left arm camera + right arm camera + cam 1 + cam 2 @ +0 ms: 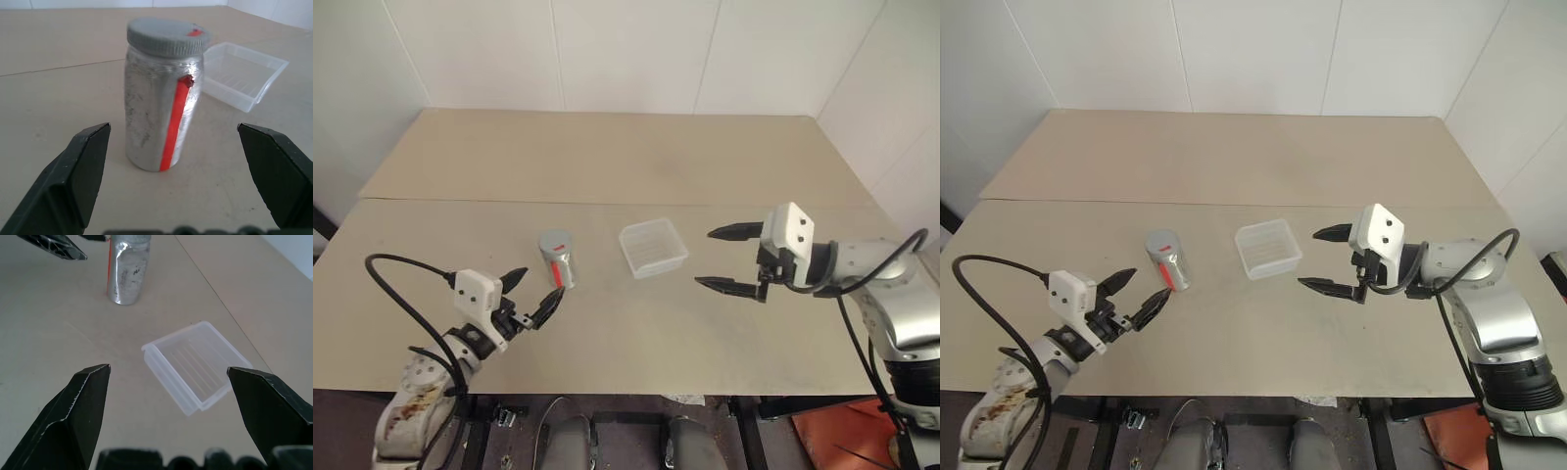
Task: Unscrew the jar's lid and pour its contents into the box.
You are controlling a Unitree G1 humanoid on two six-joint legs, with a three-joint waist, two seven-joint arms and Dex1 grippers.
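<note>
Left pincer (533,297) spread beside jar (557,259), right pincer (732,258) spread near box (653,247).

head pair: high, looking down | wrist views: low, close | shared: jar (164,98), box (195,367)

1. Left end effector (530,295): 2 black pointed fingers, white boxy cam housing, black cable looping off it.
2. Left forearm: silver w/ rust-brown smears, lower left of frame.
3. Right end effector (725,258): same black fingers, white box; grey-silver arm, black cable.
</note>
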